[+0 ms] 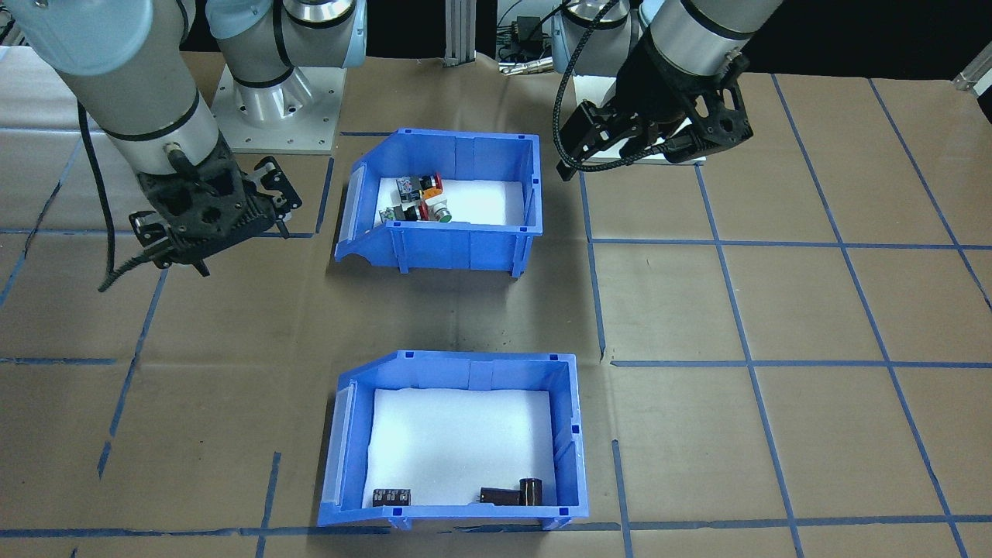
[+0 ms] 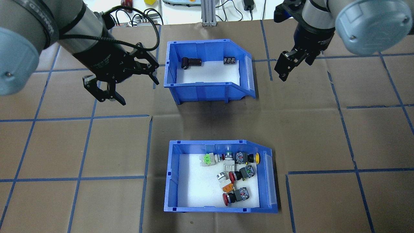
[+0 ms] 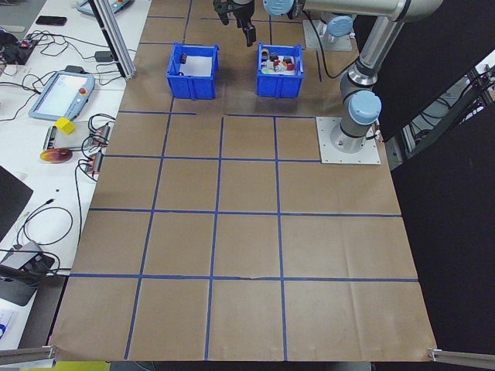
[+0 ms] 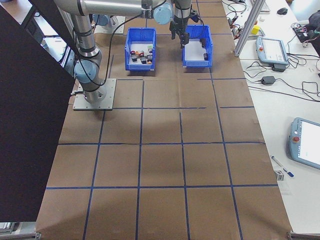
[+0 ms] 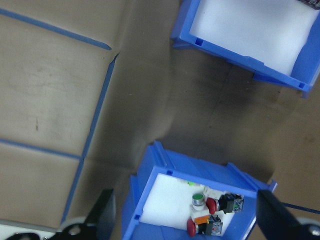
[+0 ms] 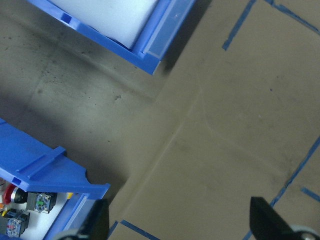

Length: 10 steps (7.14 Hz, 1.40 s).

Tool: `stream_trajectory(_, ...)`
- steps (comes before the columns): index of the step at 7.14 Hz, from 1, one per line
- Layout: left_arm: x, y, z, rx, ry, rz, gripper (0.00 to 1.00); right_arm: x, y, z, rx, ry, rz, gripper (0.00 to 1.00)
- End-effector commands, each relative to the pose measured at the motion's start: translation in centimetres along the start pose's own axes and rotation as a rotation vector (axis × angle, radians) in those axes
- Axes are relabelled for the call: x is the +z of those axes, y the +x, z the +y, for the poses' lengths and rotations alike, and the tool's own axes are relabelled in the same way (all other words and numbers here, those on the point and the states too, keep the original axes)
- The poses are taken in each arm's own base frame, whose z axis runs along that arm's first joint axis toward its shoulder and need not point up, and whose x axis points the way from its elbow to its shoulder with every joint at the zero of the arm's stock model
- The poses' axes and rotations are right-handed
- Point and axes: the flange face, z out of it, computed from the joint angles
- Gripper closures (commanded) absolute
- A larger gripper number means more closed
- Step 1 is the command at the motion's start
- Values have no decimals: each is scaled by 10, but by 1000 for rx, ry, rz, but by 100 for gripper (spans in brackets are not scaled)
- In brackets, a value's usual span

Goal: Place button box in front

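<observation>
The button box, a blue bin with white foam lining, sits on the side of the table near the robot, with several coloured push-button switches in it. It also shows in the front-facing view and below the left wrist camera. My left gripper hangs open above the table, left of the far bin. My right gripper hangs open to the right of that bin. Both hold nothing, and the wrist views show the fingers spread wide.
A second blue bin with dark cylindrical capacitors stands on the far side from the robot, in line with the button box. Brown paper with a blue tape grid covers the table. Cables and devices lie past the far edge.
</observation>
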Motion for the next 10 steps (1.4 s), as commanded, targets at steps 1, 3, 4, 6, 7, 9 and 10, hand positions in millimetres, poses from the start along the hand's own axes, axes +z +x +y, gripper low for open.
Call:
stream_trajectory(1,55,-6,63,-321,-13,-32,1,15,-39,-72,-265,0,4,0)
stream_trajectory(3,107,6,137,-584,54,-64,1,27,-91,-134,-543,10,14,0)
stream_trajectory(4,131,6,170,-643,123,-51,1,31,-107,-160,-636,23,23,0)
stream_trajectory(6,172,-12,210,-769,149,-45,1,53,-145,-204,-785,22,27,0)
stream_trajectory(7,200,-23,218,-842,149,-2,2,74,-158,-217,-837,5,13,0)
stream_trajectory(9,225,-34,237,-921,147,23,3,114,-161,-218,-909,-31,-9,0)
stream_trajectory(10,240,-41,236,-932,150,-12,3,136,-161,-217,-920,-16,12,0)
